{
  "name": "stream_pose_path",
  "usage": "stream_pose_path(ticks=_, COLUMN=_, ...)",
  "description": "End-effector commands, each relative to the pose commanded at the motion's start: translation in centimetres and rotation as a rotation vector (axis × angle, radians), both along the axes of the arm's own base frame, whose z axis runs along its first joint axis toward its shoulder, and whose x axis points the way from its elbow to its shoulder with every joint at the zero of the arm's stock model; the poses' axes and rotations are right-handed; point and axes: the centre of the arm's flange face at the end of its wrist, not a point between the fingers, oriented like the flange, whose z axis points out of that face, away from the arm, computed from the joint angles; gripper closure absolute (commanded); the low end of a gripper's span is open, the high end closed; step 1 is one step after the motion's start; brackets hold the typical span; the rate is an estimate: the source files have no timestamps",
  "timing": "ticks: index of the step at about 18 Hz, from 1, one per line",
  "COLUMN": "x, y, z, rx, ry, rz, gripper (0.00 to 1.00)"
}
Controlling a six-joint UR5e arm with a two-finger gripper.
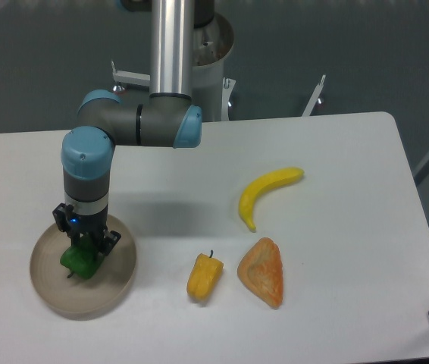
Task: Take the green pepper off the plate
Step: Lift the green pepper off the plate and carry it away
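Observation:
The green pepper (79, 264) lies near the middle of the beige plate (118, 282) at the table's front left. My gripper (86, 247) points straight down over it, its fingers drawn in against the pepper's upper sides. It is shut on the pepper, which still rests on the plate. The gripper body hides the pepper's top.
A yellow-orange pepper (204, 276) lies right of the plate, with an orange wedge-shaped food item (262, 272) beside it. A yellow banana (266, 192) lies farther back at mid-table. The arm's base column (175, 45) stands at the table's rear.

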Motion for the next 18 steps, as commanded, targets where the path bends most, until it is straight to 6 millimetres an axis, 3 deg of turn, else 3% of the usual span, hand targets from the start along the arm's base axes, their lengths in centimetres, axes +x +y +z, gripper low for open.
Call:
stream_pose_path(ticks=2, x=-1.8, y=-0.4, z=1.5, rx=0.022, ry=0.016, rz=-0.006, gripper=0.67)
stream_pose_path(ticks=6, x=-8.3, y=-1.4, z=4.0, rx=0.057, ry=0.06, rz=0.004, gripper=0.67)
stream_pose_path(ticks=8, x=-13.4, y=-2.5, z=4.9, rx=0.066, ry=0.104, rz=0.017, gripper=0.67)
stream_pose_path(ticks=9, x=-15.4, y=-3.2, z=5.9, rx=0.077, ry=0.136, rz=0.006, gripper=0.67)
stream_pose_path(ticks=12, x=-20.7, y=-4.9, z=6.4, rx=0.071, ry=0.2, rz=-0.038, gripper=0.67)
stream_pose_path(ticks=15, x=-25.0, y=-6.4, z=7.5, rx=0.071, ry=0.251, rz=-0.094, gripper=0.67)
stream_pose_path(ticks=18, x=-27.6, y=-6.8, z=7.5, rx=0.044, ry=0.293, rz=-0.132, gripper=0.67)
